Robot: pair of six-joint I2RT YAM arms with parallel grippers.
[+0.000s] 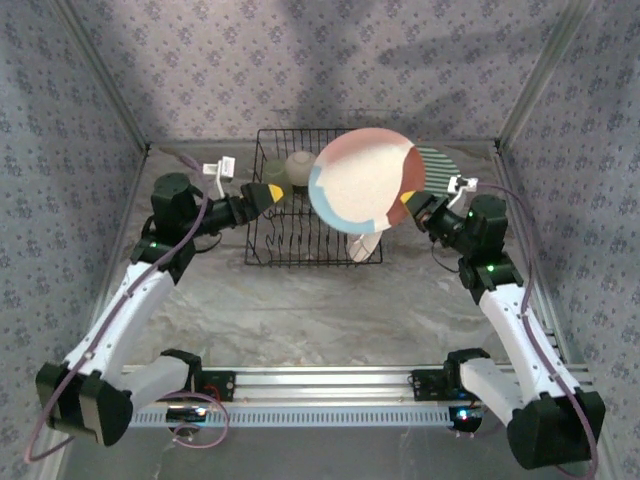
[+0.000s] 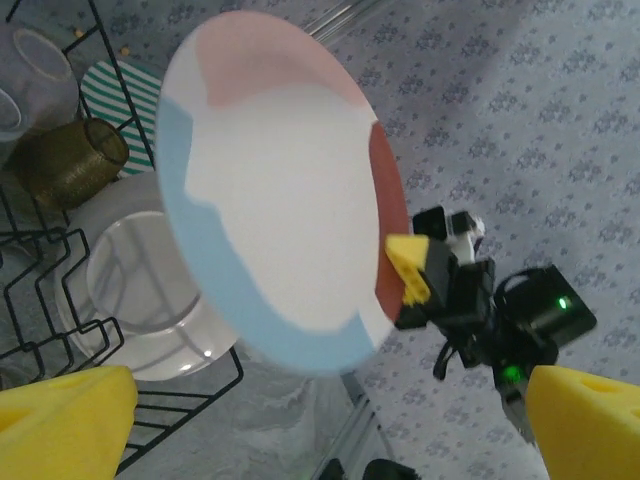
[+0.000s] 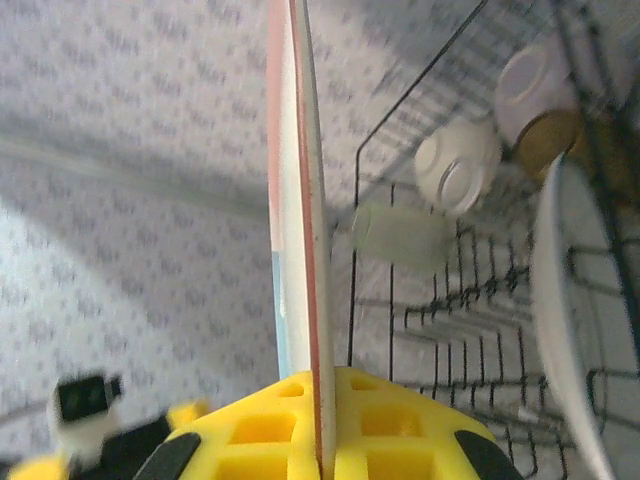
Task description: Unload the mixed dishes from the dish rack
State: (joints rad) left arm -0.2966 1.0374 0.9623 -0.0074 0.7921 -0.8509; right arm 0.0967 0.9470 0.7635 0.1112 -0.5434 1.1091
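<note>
A large round plate (image 1: 362,178), white with pink, blue and red-brown rim patches, hangs in the air over the right end of the black wire dish rack (image 1: 262,240). My right gripper (image 1: 408,205) is shut on the plate's right rim; in the right wrist view the plate (image 3: 300,200) stands edge-on between the yellow fingers (image 3: 250,430). My left gripper (image 1: 270,193) stands open over the rack's left side, apart from the plate (image 2: 280,200), with nothing between its fingers (image 2: 60,425). A cream bowl (image 1: 300,165) and a white plate (image 1: 365,245) remain in the rack.
A green-striped plate (image 1: 440,160) shows behind the held plate on the table to the right of the rack. An amber cup (image 2: 75,160) and a frosted cup (image 3: 400,235) sit among the prongs. Patterned walls close in the back and both sides. Marble tabletop (image 1: 320,310) lies in front of the rack.
</note>
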